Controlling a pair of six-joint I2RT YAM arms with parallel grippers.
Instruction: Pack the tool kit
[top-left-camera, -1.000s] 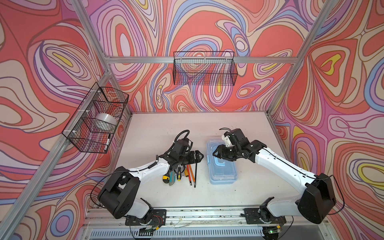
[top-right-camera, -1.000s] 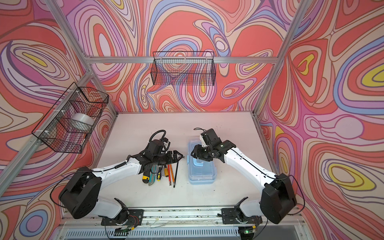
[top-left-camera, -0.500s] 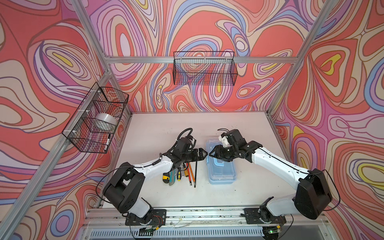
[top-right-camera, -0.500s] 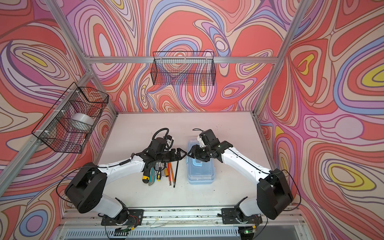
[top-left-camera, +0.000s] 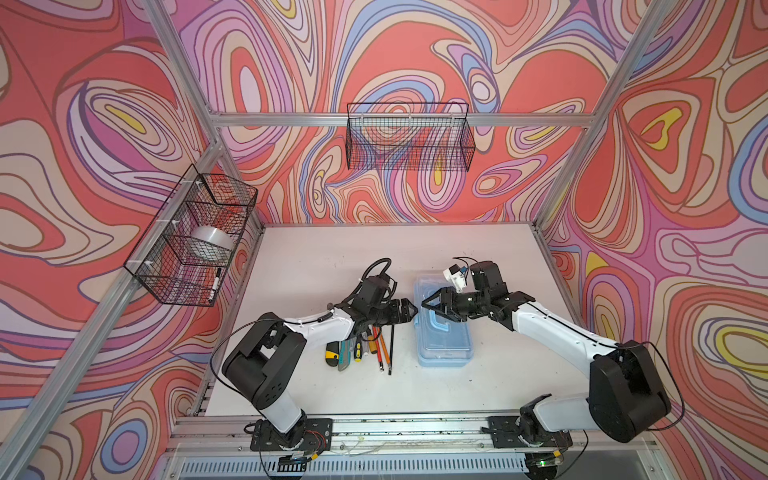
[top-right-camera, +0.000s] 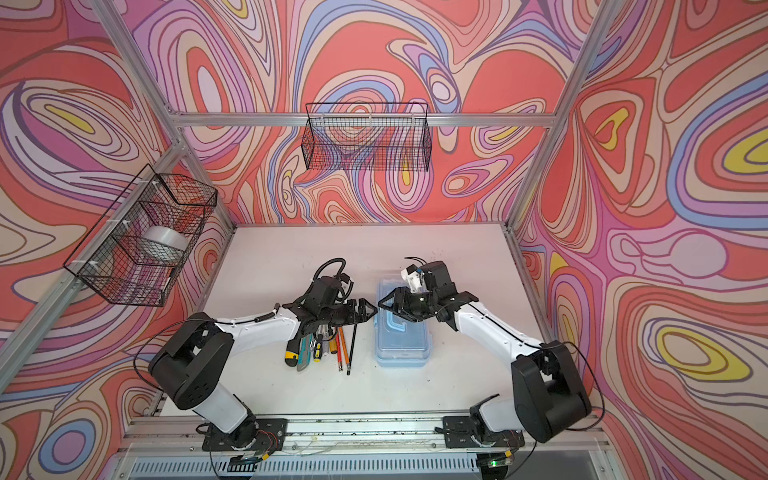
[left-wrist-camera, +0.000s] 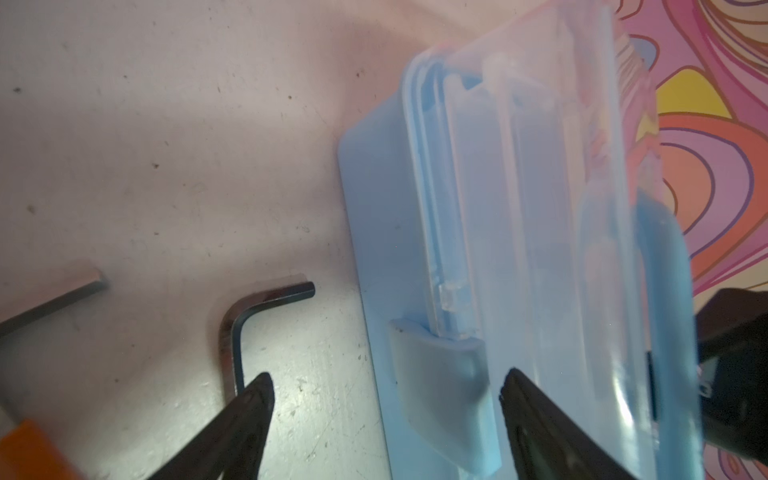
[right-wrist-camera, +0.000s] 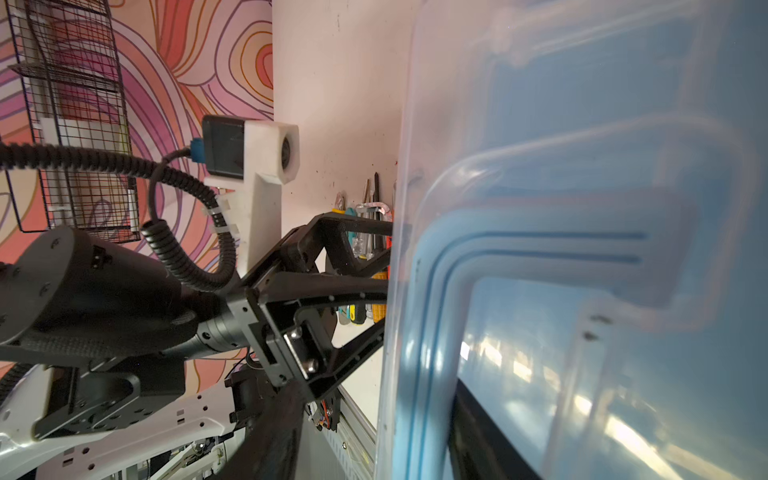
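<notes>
One light-blue case (top-left-camera: 445, 351) with its clear lid (right-wrist-camera: 582, 124) lies flat on the white table (top-left-camera: 332, 249). My right gripper (top-left-camera: 426, 304) covers part of it in both top views, and what is inside I cannot make out. My right jaws stand partly apart with the lid's long edge between them: one finger (right-wrist-camera: 270, 440) is a dark blur outside it, the other shows only through the plastic, so whether I pinch the lid I cannot tell. My left gripper (left-wrist-camera: 386, 376) is spread wide and holds nothing, the case's clasp (left-wrist-camera: 436, 374) between its tips. My left wrist view shows an L-shaped hex key (left-wrist-camera: 237, 332) just beside the case and another hex key (left-wrist-camera: 54, 299), cut off. Knives and screwdrivers (top-left-camera: 345, 353) lie farther out, partly under my left gripper.
</notes>
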